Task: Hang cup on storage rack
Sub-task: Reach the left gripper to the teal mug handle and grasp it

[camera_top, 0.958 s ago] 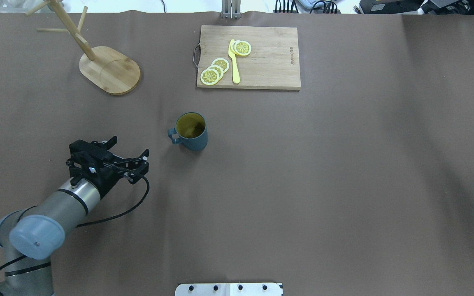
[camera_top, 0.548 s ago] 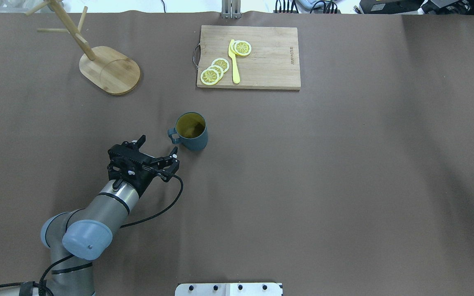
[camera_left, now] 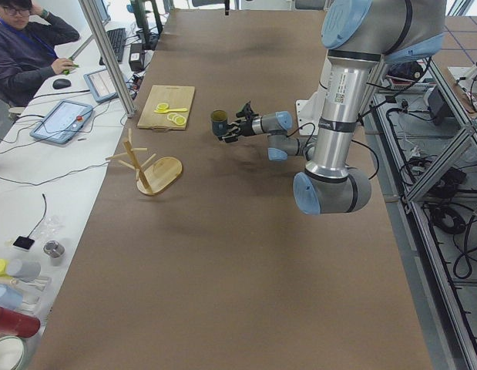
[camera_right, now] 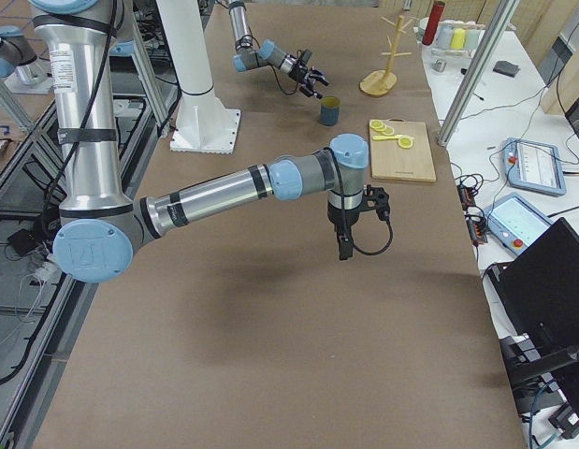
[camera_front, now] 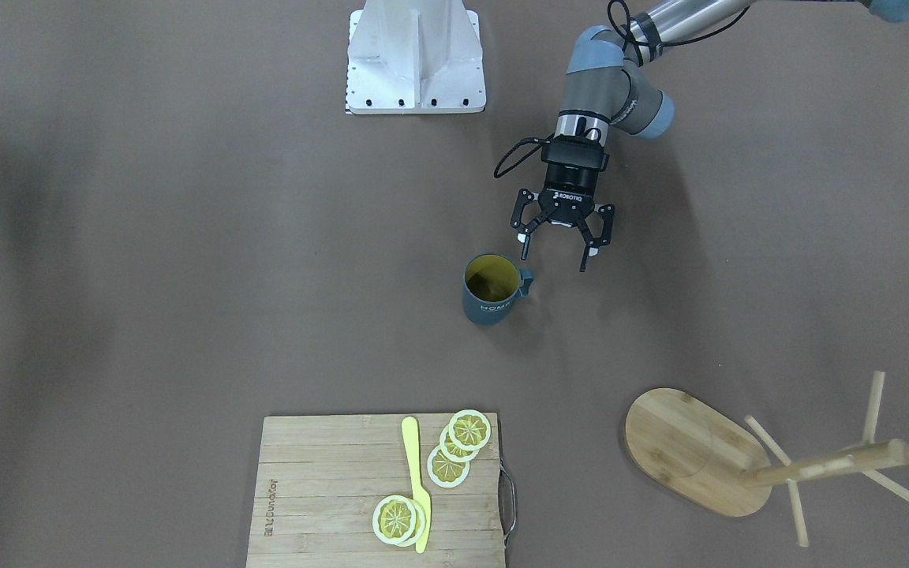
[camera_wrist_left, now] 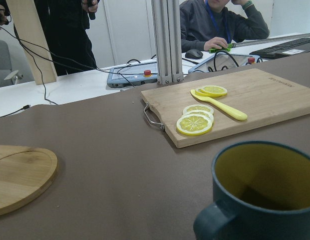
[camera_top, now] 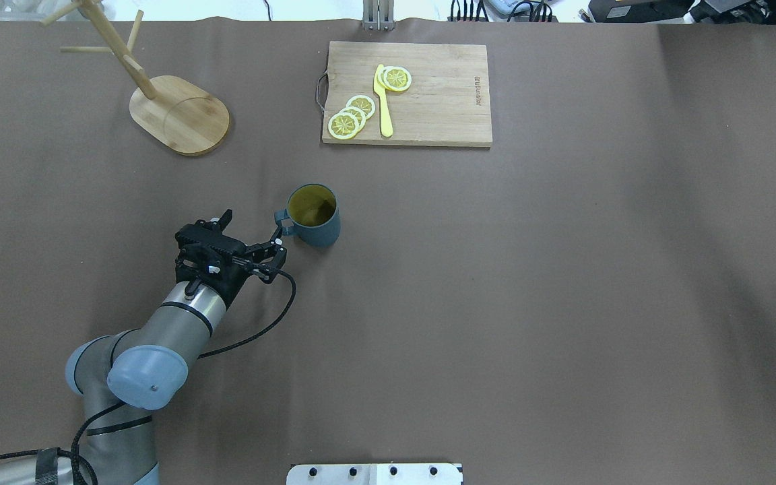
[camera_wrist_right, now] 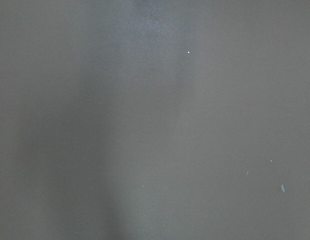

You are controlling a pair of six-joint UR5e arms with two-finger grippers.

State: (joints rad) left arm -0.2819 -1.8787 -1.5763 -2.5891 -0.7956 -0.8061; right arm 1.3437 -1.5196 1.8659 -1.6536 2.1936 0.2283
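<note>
The dark slate-blue cup (camera_top: 315, 217) with olive inside stands upright mid-table, its handle (camera_top: 283, 223) toward my left gripper. It also shows in the front view (camera_front: 491, 293) and fills the lower right of the left wrist view (camera_wrist_left: 265, 200). My left gripper (camera_top: 253, 227) is open and empty, low over the table just beside the handle, one fingertip (camera_top: 279, 235) close to it; it also shows in the front view (camera_front: 554, 260). The bamboo storage rack (camera_top: 182, 114) stands far left, its pegs bare (camera_front: 817, 465). My right gripper (camera_right: 346, 241) hangs over bare table; it is open.
A wooden cutting board (camera_top: 442, 101) with lemon slices (camera_top: 351, 116) and a yellow knife (camera_top: 382, 101) lies at the far middle. The robot's white base plate (camera_top: 374, 473) sits at the near edge. An operator (camera_left: 22, 46) sits beyond the far edge.
My left arm has swung right and forward from the near left to the cup's handle side, then edged a little closer to the handle. The gripper stayed open. The cup has not moved.
</note>
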